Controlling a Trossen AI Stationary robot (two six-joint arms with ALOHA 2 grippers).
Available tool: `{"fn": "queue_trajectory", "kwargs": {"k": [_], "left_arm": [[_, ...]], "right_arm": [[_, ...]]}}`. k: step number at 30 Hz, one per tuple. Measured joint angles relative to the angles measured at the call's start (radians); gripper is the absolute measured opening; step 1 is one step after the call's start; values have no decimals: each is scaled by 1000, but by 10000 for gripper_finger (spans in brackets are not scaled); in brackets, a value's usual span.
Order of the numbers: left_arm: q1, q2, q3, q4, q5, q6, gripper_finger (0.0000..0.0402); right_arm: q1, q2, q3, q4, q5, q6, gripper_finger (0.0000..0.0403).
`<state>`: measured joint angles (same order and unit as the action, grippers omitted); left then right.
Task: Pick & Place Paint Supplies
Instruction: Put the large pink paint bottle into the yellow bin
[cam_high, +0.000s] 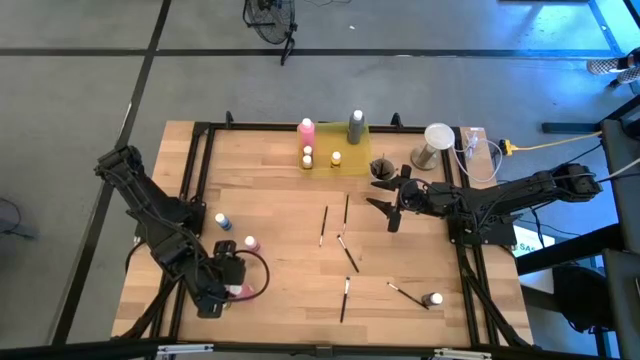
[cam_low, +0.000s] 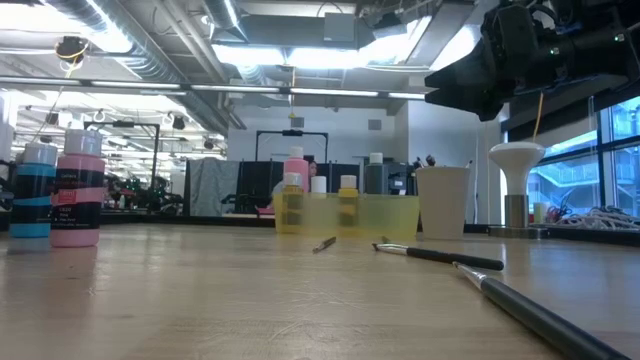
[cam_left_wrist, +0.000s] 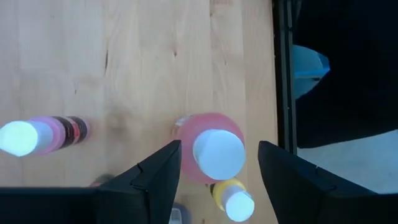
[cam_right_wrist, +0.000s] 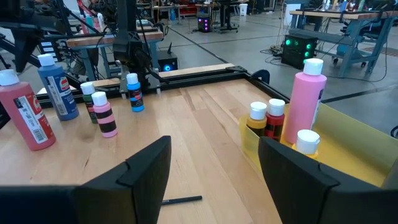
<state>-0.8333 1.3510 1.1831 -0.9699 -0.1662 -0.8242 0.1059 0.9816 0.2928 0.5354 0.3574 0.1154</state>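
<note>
My left gripper (cam_high: 230, 288) hangs open near the table's front left corner, pointing steeply down. Its fingers (cam_left_wrist: 163, 163) stand on either side of a pink bottle with a white cap (cam_left_wrist: 217, 152), which stands upright on the table. A small yellow bottle (cam_left_wrist: 235, 200) stands beside it. A pink-and-dark bottle (cam_left_wrist: 46, 133) and a blue one (cam_high: 222, 221) stand farther off. My right gripper (cam_high: 385, 197) waits open and level beside the yellow tray (cam_high: 352, 160), which holds a pink (cam_right_wrist: 305, 99), a grey (cam_high: 356, 126) and small white-capped bottles (cam_right_wrist: 266, 119). Thin brushes (cam_high: 347, 256) lie mid-table.
A grey-beige cup (cam_high: 385, 167) and a white funnel-shaped stand (cam_high: 436, 140) sit at the far right. A small bottle (cam_high: 434, 299) and a brush (cam_high: 405, 291) lie near the front right. The black frame rail (cam_left_wrist: 283, 74) runs close beside the left gripper.
</note>
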Motion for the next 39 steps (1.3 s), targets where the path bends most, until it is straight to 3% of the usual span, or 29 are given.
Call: {"fn": "queue_trajectory", "kwargs": {"k": [13, 39], "left_arm": [[-10, 0, -2, 1, -76, 0, 209], [-50, 57, -3, -16, -121, 0, 209]], "right_arm": [[0, 0, 0, 1, 0, 0, 245], [0, 0, 0, 15, -3, 14, 245]]}}
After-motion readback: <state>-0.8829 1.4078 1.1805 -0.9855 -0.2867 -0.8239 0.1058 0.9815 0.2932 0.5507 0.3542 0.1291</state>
